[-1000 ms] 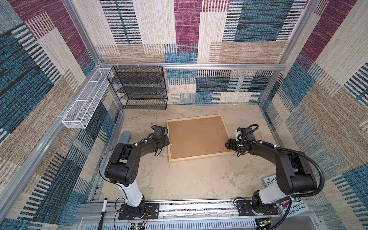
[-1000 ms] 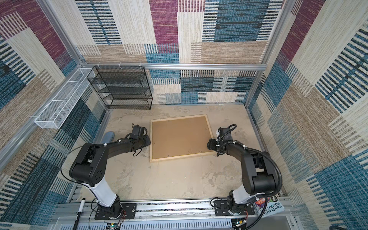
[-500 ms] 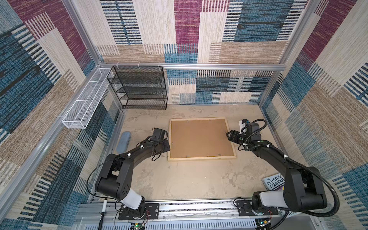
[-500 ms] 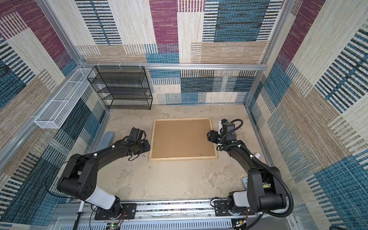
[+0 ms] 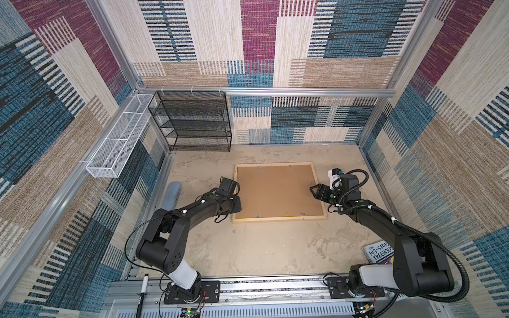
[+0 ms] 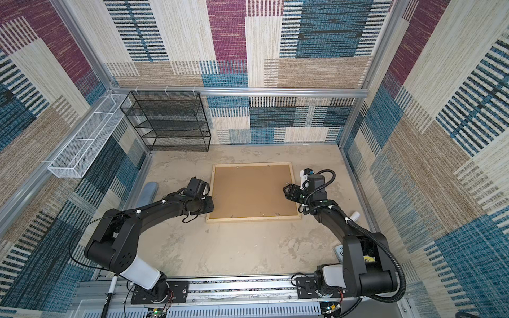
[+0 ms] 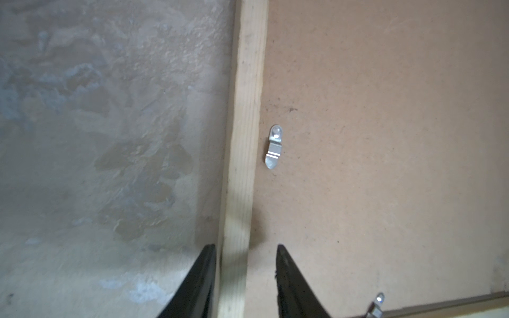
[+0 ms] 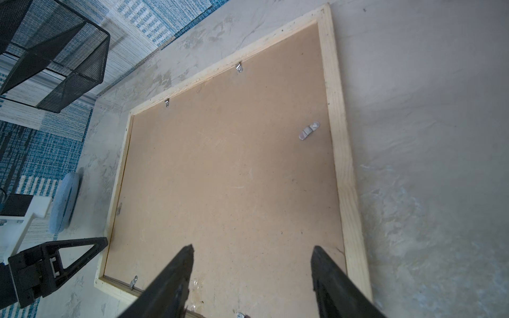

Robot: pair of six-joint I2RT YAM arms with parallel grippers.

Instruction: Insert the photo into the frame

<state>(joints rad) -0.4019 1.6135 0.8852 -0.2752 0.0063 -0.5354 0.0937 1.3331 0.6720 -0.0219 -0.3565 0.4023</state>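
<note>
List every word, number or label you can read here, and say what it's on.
"143-STOR" over "TREEHOUS": on the cover of the book, low on the right in a top view; the ends of both words are hidden.
Smaller print on that cover: too blurred to read.
No text shows on the frame, its backing board or the marker.

L gripper (image 7: 244, 249) jaws narrowly apart, R gripper (image 8: 252, 247) jaws spread wide.

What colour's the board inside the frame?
Plain brown; the board shows best in the right wrist view.
</note>
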